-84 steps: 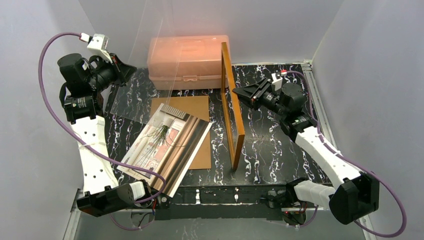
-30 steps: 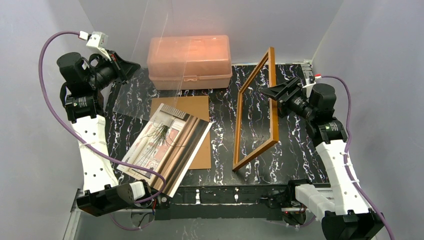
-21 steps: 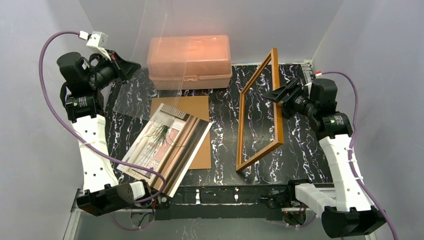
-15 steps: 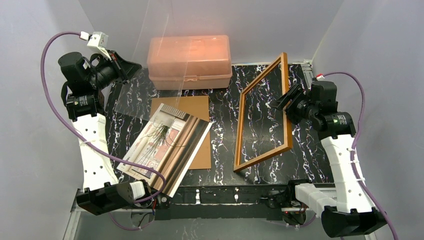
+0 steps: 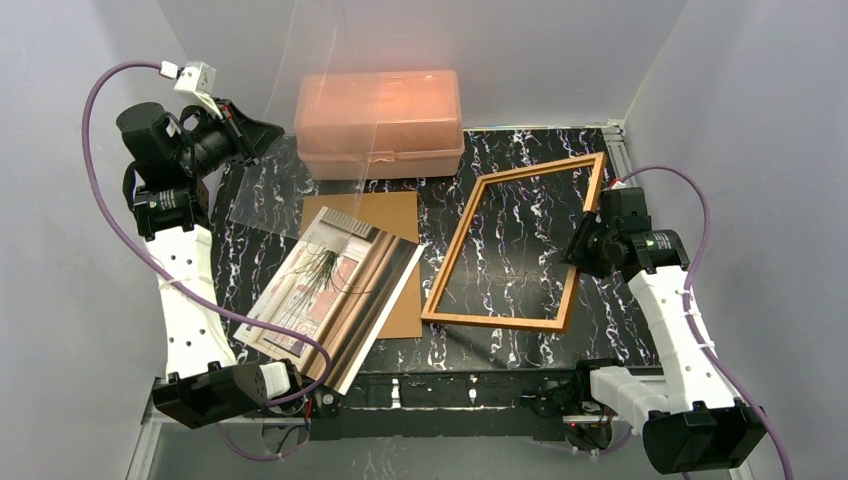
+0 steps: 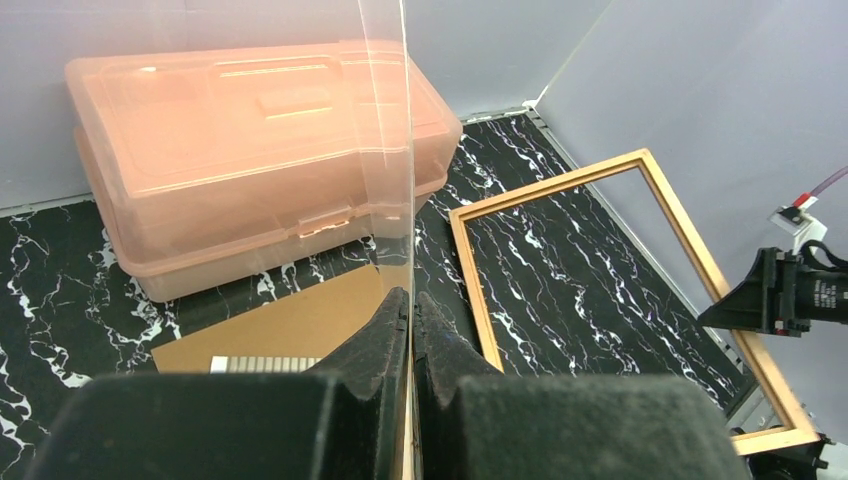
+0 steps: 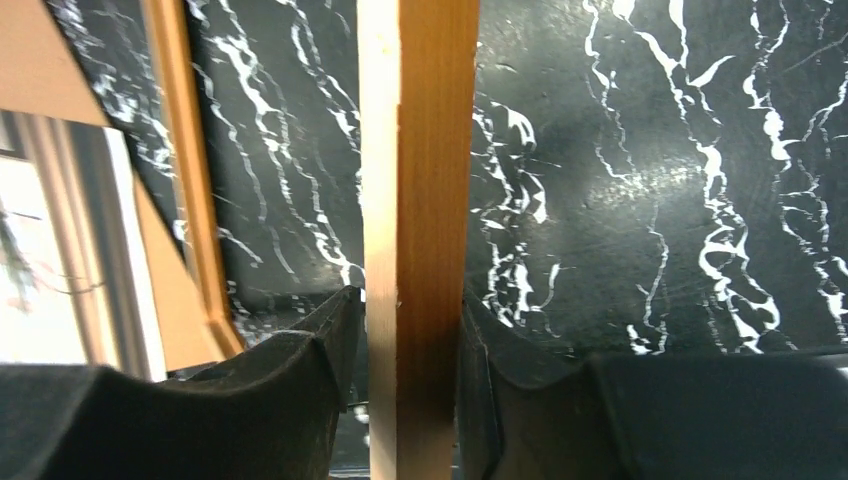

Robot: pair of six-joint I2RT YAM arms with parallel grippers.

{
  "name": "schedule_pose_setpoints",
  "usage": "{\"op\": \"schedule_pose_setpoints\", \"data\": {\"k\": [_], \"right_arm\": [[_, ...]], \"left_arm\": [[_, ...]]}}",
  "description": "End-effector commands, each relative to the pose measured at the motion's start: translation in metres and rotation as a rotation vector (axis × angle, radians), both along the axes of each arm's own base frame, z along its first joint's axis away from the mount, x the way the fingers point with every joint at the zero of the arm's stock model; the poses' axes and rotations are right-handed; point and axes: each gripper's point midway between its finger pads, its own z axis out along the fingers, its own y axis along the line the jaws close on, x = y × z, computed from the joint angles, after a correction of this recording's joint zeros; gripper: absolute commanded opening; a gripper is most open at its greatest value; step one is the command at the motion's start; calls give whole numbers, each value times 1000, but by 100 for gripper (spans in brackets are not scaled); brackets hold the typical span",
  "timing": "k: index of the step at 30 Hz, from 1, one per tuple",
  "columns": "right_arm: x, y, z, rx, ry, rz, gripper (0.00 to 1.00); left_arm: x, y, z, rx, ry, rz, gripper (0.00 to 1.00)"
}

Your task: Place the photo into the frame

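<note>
Vs earlier: frame (image 5: 452, 249) was upright on its edge mid-bench, then tipped over to the right in steps. It's now still tilted over the right half of the bench (image 5: 500, 145); the right-hand rail is lifted off the surface. R arm swung out right and dropped low with it. L arm, pink box (image 5: 378, 120), backing board (image 5: 395, 215) and photo (image 5: 330, 290) are unchanged. Pose: R arm reaches fwd from its base along the right side, wrist low, right claw (image 5: 585, 250) pointing left at the frame's right rail. L arm is up high at far left, left claw (image 5: 262, 135) pointing right. It's closed on the edge of the clear sheet (image 5: 270, 190), which hangs steeply in front of the box; wrist cam shows the sheet edge pinched betw the pads. Right claw (image 7: 405, 330) grips the frame: rail runs straight betw the fingers (image 7: 300, 370), both touching the wood. Photo is picture side up, skewed, lying partly on the backing board, near corner past the bench's front edge. It's just left of the frame w/ a small gap, well apart from the right claw, and below and nearer than the left claw.
</note>
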Motion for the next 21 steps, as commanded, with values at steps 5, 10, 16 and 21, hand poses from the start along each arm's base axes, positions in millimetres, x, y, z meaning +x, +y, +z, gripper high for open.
{"op": "schedule_pose_setpoints", "data": {"k": [5, 10, 16, 21], "right_arm": [[-13, -18, -32, -163, 62, 109, 37], [-20, -27, -39, -209, 83, 106, 26], [-13, -21, -54, -204, 144, 155, 23], [-3, -20, -55, -259, 180, 221, 22]], "left_arm": [[-3, -6, 10, 6, -39, -40, 0], [-3, -7, 8, 4, -34, -50, 0], [-6, -8, 9, 17, -43, -54, 0], [-6, -9, 10, 12, -42, -59, 0]]}}
